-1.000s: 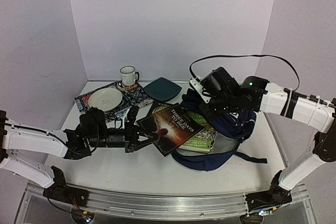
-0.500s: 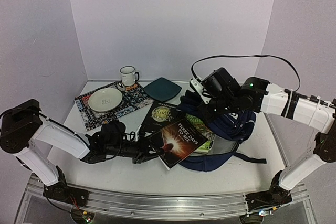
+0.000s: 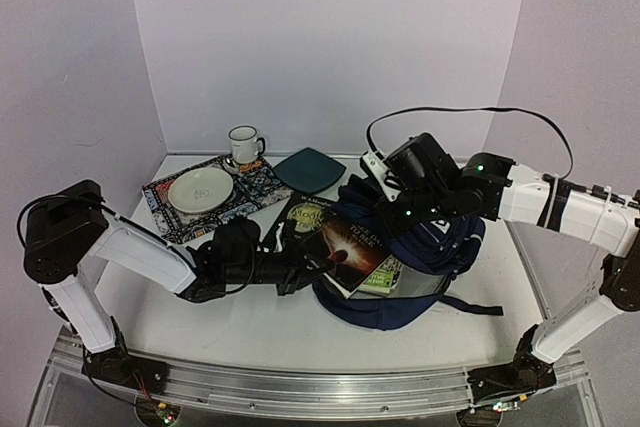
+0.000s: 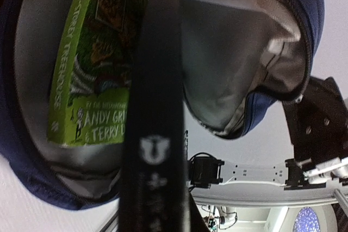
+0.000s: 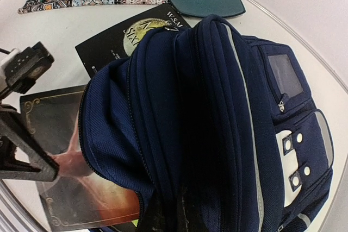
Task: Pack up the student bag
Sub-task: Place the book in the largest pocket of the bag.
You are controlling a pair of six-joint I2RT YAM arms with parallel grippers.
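The dark book (image 3: 350, 247), pinched by the left gripper (image 3: 300, 273), is fed into the student bag (image 3: 445, 247), its rim clamped by the right gripper (image 3: 398, 209); it should be slid flat over the green book (image 4: 92, 63).

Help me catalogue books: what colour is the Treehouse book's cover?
Bright green with white lettering; the Treehouse book shows best in the left wrist view.

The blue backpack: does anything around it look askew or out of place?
Nothing is spilled or damaged. One dark book sticks out of the mouth of the student bag at a tilt, held by the left gripper, above a green book inside. Another black book lies on the table beside the bag, unpacked.
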